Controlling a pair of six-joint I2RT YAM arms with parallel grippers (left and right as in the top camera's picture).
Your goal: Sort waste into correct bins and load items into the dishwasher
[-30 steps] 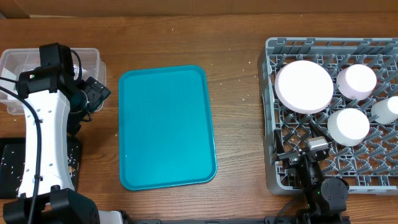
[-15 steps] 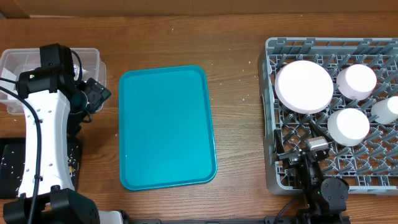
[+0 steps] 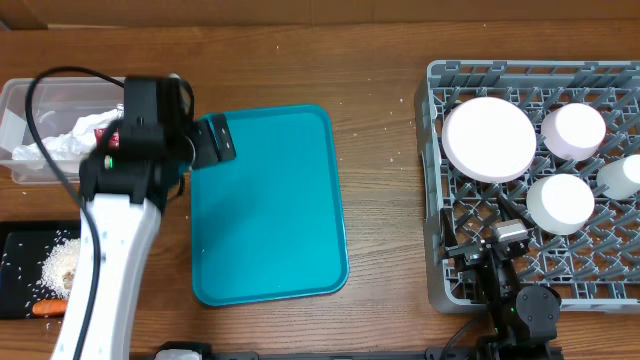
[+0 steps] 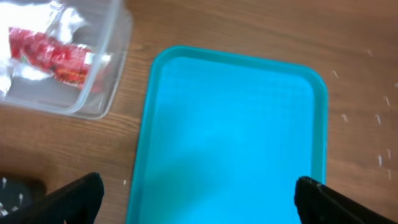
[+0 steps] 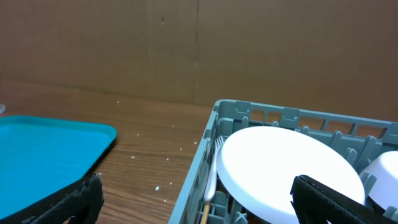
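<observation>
My left gripper (image 3: pixel 213 143) hangs open and empty over the top-left corner of the teal tray (image 3: pixel 270 205). Left of it, the clear bin (image 3: pixel 30 95) holds crumpled napkins (image 3: pixel 60 145) and the red wrapper (image 3: pixel 105 125), and the wrapper (image 4: pixel 50 53) also shows in the left wrist view. The black tray (image 3: pixel 20 250) carries rice (image 3: pixel 58 262) and a carrot piece (image 3: pixel 48 308). The grey dish rack (image 3: pixel 432 180) holds the plate (image 3: pixel 488 138), a pink bowl (image 3: pixel 573 130), a white bowl (image 3: pixel 560 202) and a cup (image 3: pixel 622 175). The fork (image 5: pixel 210 180) lies beside the plate. My right gripper (image 3: pixel 487 240) stands open over the rack's front part.
The teal tray (image 4: pixel 236 124) has nothing on it. White crumbs are scattered on the wooden table between the tray and the rack (image 5: pixel 273 115). A cardboard wall stands behind the table.
My left arm has swung right, from above the clear bin to the teal tray's top-left corner, uncovering the bin and the black tray. The right arm has not moved.
</observation>
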